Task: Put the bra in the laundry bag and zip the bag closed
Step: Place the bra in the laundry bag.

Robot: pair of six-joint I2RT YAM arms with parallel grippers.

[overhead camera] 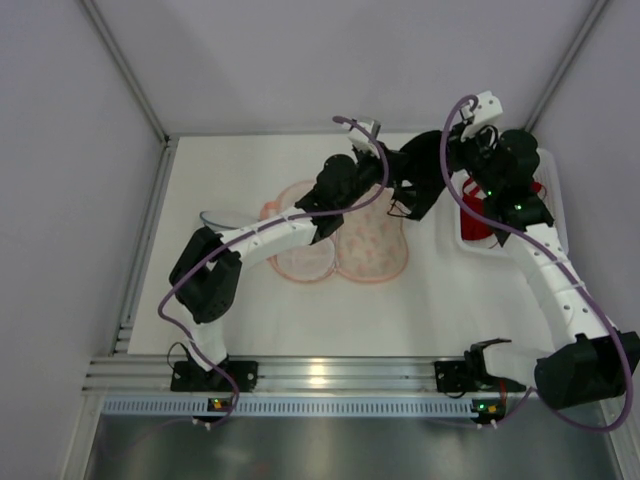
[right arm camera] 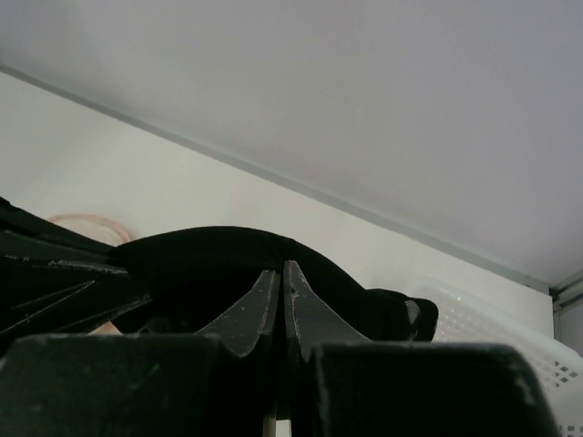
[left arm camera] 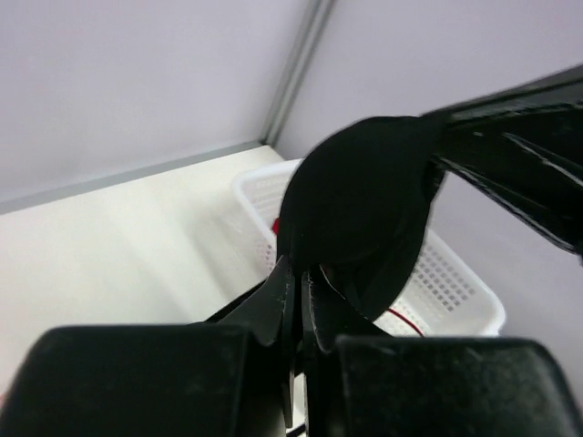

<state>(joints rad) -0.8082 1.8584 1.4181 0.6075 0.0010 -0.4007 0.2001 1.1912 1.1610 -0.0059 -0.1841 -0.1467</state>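
Note:
The black bra (overhead camera: 422, 188) hangs in the air above the table's back middle, held between both grippers. My left gripper (overhead camera: 398, 190) is shut on its left side; in the left wrist view the jaws (left arm camera: 301, 269) pinch the fabric under a rounded black cup (left arm camera: 364, 200). My right gripper (overhead camera: 448, 160) is shut on the bra's other side, and in the right wrist view its fingertips (right arm camera: 281, 269) meet on the black fabric (right arm camera: 219, 255). The pink mesh laundry bag (overhead camera: 350, 250) lies flat on the table in two round halves, below and left of the bra, partly under my left forearm.
A white perforated basket (overhead camera: 552, 195) with red cloth (overhead camera: 473, 218) inside stands at the right, under my right arm; it also shows behind the bra (left arm camera: 455, 282). A clear bluish rim (overhead camera: 215, 217) lies left of the bag. Walls close the back and sides.

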